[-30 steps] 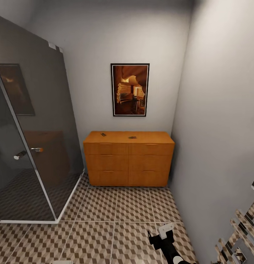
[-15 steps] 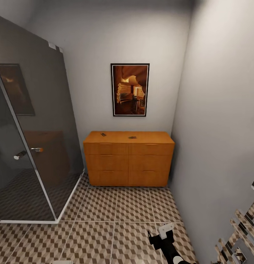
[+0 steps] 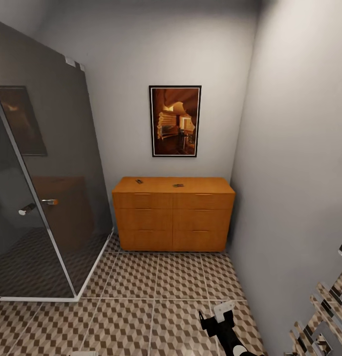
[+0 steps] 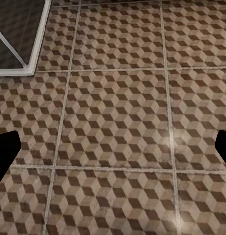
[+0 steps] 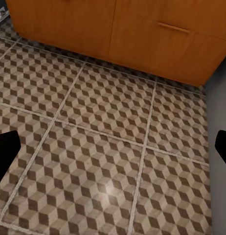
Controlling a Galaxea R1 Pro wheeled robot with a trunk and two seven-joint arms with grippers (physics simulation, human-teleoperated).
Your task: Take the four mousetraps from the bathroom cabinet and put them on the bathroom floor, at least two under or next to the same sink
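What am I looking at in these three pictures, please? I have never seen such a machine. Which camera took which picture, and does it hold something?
These are simulator renders from a wheeled robot with two arms. The large picture comes from a camera on its head, looking forward and down into a bathroom. There the right end effector shows near the bottom edge, over the bathroom floor of cube-patterned tiles. Ahead stands the orange-brown cabinet, with two small dark things on top, likely two of the mousetraps; they are too small to be sure. A glass shower stall is at the left, and a framed picture hangs above.

The other two pictures come from cameras on the wrists, looking down at the tiles. The dark corners are fingertips, spread wide. Both end effectors are open and hold nothing.
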